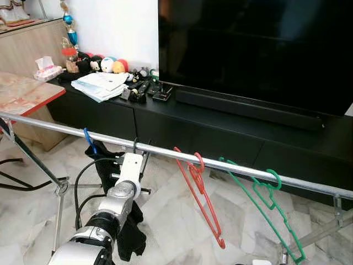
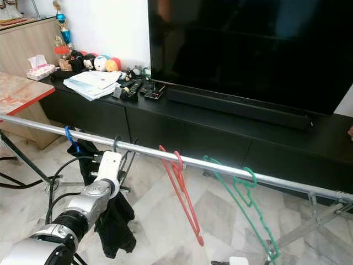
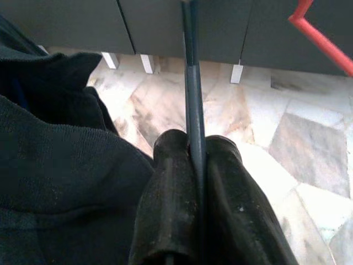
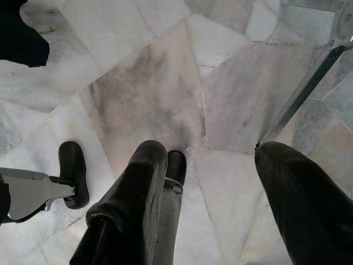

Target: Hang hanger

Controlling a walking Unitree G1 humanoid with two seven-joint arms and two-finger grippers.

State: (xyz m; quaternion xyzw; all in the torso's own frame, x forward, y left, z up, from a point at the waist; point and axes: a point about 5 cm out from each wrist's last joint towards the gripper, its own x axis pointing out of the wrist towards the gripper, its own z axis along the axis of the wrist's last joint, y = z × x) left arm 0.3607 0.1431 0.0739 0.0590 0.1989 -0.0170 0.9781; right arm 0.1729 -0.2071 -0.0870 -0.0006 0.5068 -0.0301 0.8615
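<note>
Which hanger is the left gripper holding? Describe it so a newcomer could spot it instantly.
Find the metal rail running in front of the black TV cabinet. The dark hanger hooks over it just above the left gripper, between a blue hook and the red hanger; it carries no clothing.

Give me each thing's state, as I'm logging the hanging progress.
Dark hanger: hook on the rail, clamped by left pincer.
Left pincer: shut on dark hanger.
Right pincer: open, empty, over the floor.
Red hanger: hung.
Green hanger: hung.
Blue hanger: hung, carrying black garment.
Rail: level.
</note>
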